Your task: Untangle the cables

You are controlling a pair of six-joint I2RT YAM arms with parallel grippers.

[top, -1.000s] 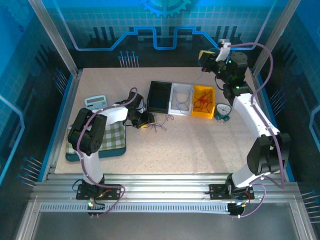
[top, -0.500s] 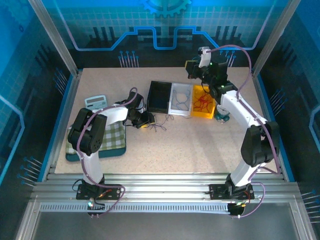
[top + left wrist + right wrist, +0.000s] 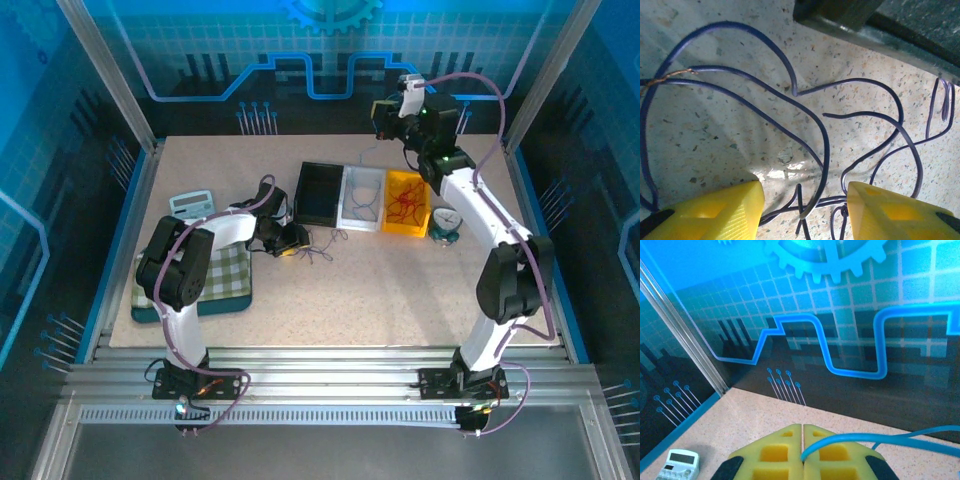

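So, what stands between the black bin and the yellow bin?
The white bin stands between the black bin and the yellow bin; a thin pale cable lies in it. The top external view shows this.

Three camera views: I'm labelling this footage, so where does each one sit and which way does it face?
Top external: above and behind the bases, looking down on the table; left arm and right arm show.
Left wrist: just above the purple cables, facing down; open yellow jaws.
Right wrist: raised, facing the back wall; jaws shut on a light cable.
Shared: the calculator, top and right wrist.
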